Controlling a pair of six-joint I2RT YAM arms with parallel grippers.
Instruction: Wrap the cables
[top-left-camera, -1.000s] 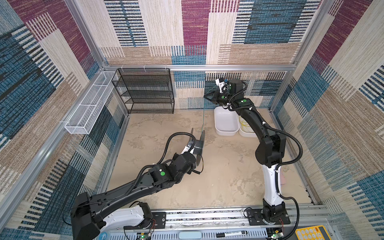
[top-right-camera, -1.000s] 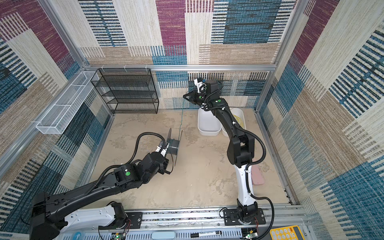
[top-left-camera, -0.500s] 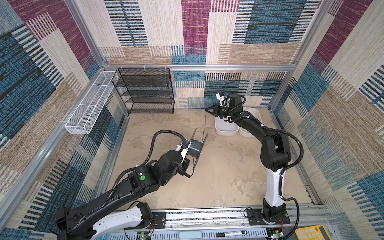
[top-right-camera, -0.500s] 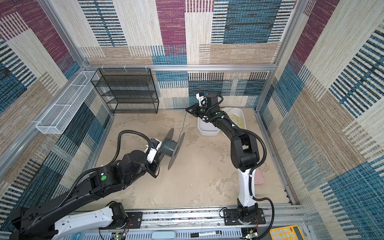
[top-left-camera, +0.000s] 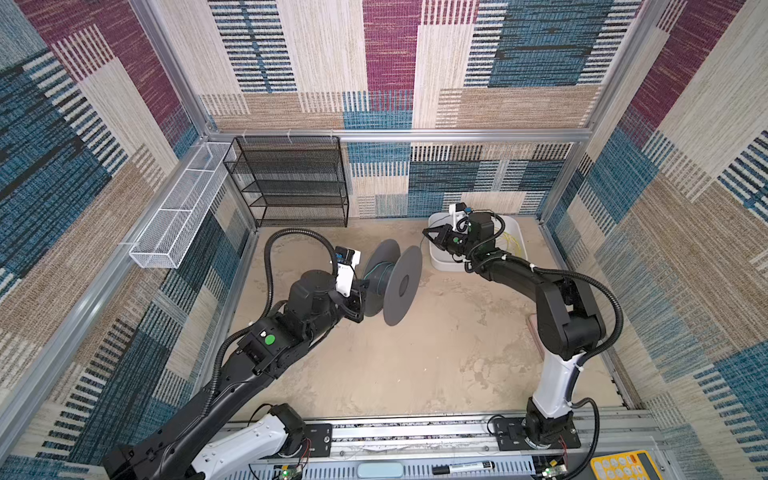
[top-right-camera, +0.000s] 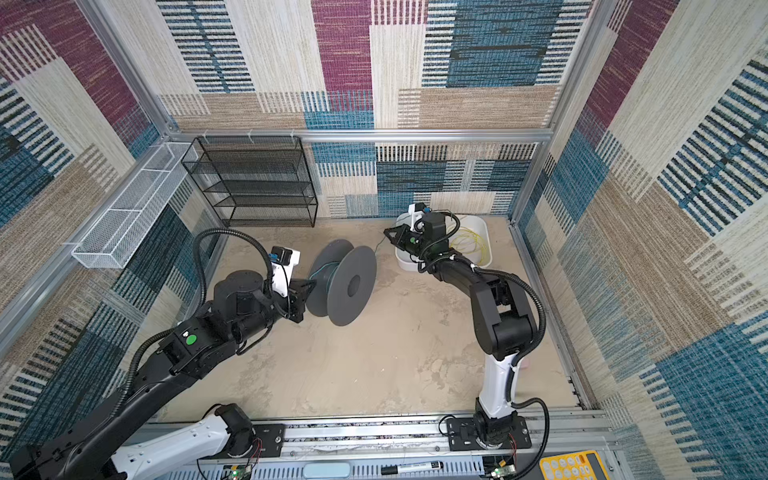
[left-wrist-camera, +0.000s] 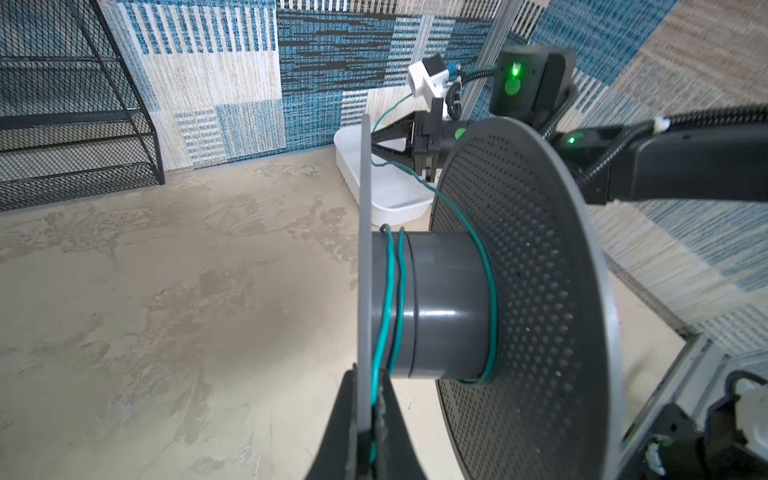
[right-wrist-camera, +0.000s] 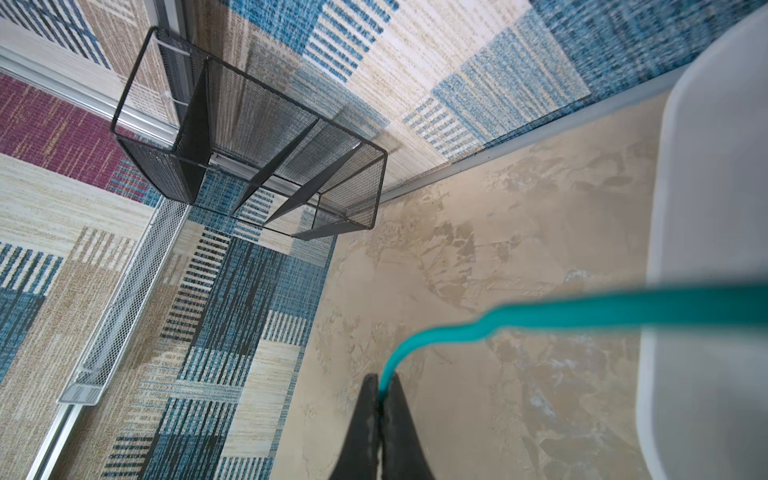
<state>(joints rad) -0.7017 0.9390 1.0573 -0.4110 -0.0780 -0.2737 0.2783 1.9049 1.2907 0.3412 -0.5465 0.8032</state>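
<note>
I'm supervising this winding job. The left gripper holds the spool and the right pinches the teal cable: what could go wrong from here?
1. The left gripper clamps only the thin flange edge of the spool; a tug might twist it loose.
2. The few turns of the teal cable lie loose and spread on the hub; slack may let them cross or tangle.
3. The right gripper pinches the cable beside the white bin, whose rim might snag it.
</note>
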